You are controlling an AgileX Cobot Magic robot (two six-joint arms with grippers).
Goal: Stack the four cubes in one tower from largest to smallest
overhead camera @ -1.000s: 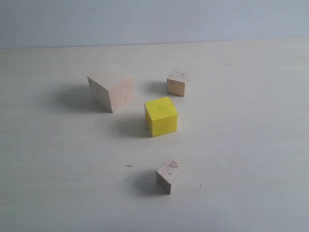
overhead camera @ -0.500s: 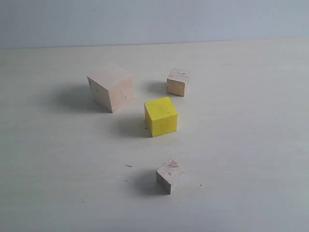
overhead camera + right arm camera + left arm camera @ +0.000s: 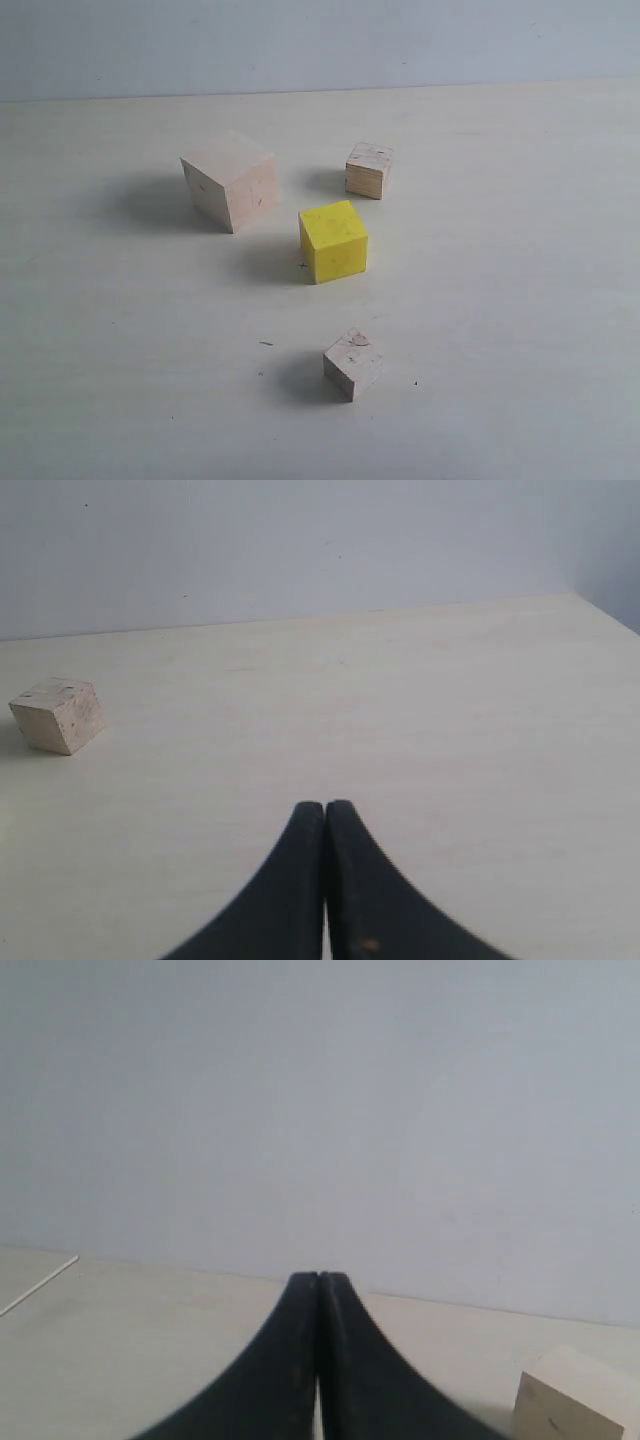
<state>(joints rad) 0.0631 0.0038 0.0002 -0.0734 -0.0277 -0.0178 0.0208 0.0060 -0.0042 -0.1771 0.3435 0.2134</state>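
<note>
Left gripper (image 3: 319,1285): black fingers pressed flat together, no gap, nothing between them, touching nothing. Right gripper (image 3: 325,815): same, tips closed against each other and empty, hanging over bare table (image 3: 520,300). Both grippers show only in their own wrist views, and only the finger ends; the rest is cut off by the frame edge.

All four cubes sit separately on the table, none stacked, none touching:
- large pale cube (image 3: 232,185), far left of the group
- plywood cube (image 3: 368,170), far right of the group, near the large one
- yellow cube (image 3: 334,242), in the middle, just in front of those two
- small cube with the knot mark (image 3: 353,364), nearest the camera, well apart from the rest

The left wrist view catches only one corner of the large pale cube, clipped by the frame. The right wrist view shows one small wooden cube off to the side, well away from the fingers; its layers are too faint there to confirm which cube it is.
</note>
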